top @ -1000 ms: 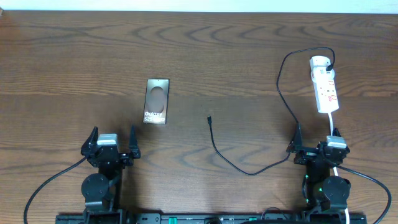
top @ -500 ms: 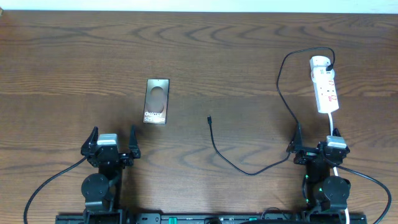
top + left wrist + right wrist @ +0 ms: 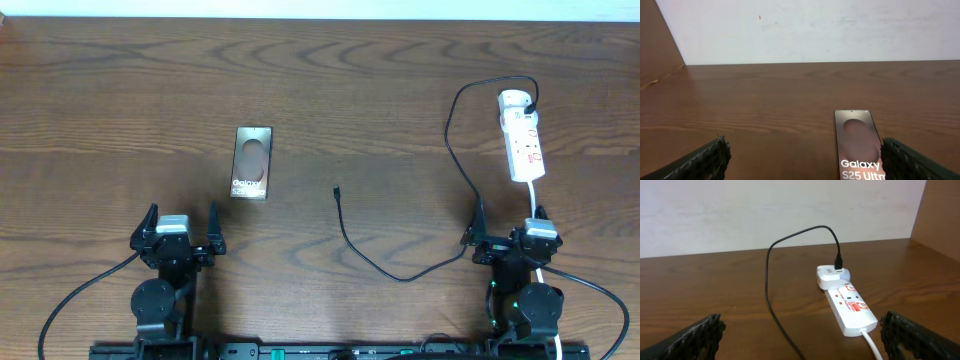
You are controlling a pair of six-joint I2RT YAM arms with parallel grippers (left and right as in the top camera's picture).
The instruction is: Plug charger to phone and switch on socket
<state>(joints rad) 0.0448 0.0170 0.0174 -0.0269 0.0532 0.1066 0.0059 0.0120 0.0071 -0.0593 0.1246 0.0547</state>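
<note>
The phone (image 3: 252, 162) lies flat on the table's left half, lettering toward me; the left wrist view shows it (image 3: 856, 135) just inside the right finger. The charger cable (image 3: 375, 262) runs from a white adapter on the socket (image 3: 523, 140) at the right, loops down and ends in a small tip (image 3: 337, 189) at mid-table. The socket also shows in the right wrist view (image 3: 849, 306) with the cable (image 3: 771, 297). My left gripper (image 3: 180, 225) is open and empty, below the phone. My right gripper (image 3: 508, 222) is open and empty, below the socket.
A white mains lead (image 3: 538, 205) runs from the socket's near end toward the right arm's base. A pale wall (image 3: 815, 30) stands behind the table's far edge. A wooden side panel (image 3: 940, 210) rises at the right.
</note>
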